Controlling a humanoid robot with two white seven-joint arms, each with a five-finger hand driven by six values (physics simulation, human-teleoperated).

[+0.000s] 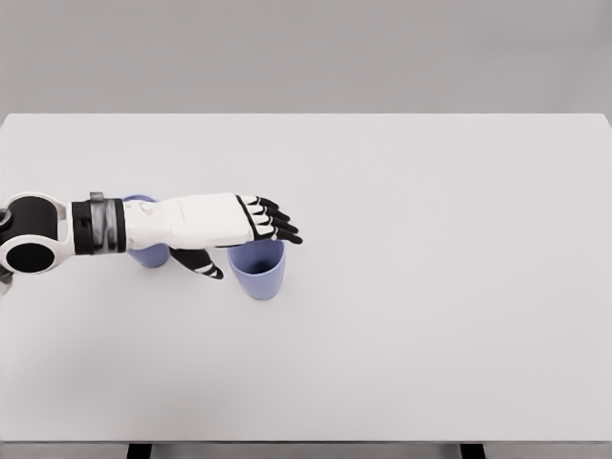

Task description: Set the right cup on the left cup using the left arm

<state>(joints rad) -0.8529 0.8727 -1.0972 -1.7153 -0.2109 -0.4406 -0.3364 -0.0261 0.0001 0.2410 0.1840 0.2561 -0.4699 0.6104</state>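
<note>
The right cup is standing upright just left of the frame's centre, mouth facing up, its long axis running vertically and its body tapering slightly toward the base. The left hand is reaching in from the left edge of the frame and hovering over that cup's rim, its dark fingers stretching out flat toward the right and its thumb hanging down on the cup's left side; the hand is looking open and relaxed, and it is gripping nothing. Whether the palm is touching the rim I cannot tell from this angle. Just behind the wrist, toward the left of the frame, the left cup is showing only in part, the forearm covering most of it, and it too seems to be standing upright. Both cups are sitting on the white table. The right cup is looking like a light, stiff, thin-walled thing with a smooth and probably slippery side, so a firm hold across the upper wall, thumb on one side and fingers on the other, seems the safest way to lift it without tipping it. The right arm is not showing anywhere.
</note>
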